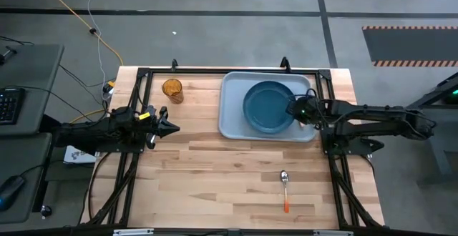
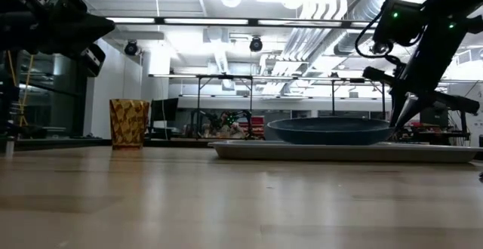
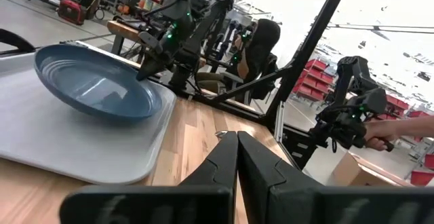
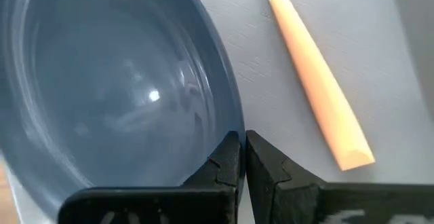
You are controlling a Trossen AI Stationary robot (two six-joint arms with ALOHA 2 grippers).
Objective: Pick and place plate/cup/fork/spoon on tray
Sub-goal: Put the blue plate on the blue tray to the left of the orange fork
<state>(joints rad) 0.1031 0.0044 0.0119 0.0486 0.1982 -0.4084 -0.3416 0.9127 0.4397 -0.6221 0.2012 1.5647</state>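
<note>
Looking straight down, the plate [image 1: 268,106] lies inside the tray [image 1: 230,114] with the right gripper [image 1: 295,110] at its rim, the cup [image 1: 172,90] stands beside the tray, the spoon [image 1: 285,187] lies well below it, and the left gripper [image 1: 170,127] waits clenched and empty near the cup. The right wrist view shows the fingers [image 4: 227,161] closed at the plate's edge, whether pinching it I cannot tell, and the fork [image 4: 313,78] on the tray beside the plate. The plate looks stiff, smooth, likely slippery and breakable, best gripped by its raised rim; no writing is readable.
</note>
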